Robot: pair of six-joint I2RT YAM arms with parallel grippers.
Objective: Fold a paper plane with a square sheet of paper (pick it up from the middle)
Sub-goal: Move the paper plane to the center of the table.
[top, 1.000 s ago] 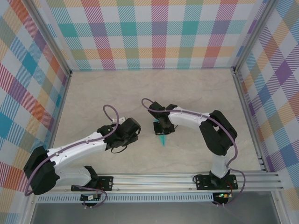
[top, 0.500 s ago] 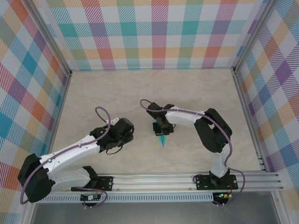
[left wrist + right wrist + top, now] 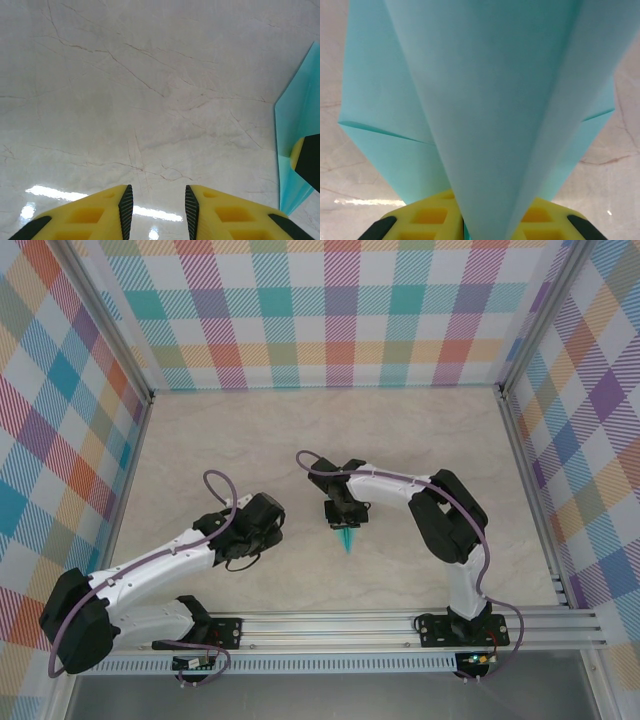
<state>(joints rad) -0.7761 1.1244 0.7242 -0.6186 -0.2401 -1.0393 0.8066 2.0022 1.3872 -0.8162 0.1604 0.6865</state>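
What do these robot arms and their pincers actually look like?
The left arm and right arm are white tubes with chunky black joints; a thin purple cable loops along each. Their fingers are yellow plastic with moulded pockets and black ribbed pads.
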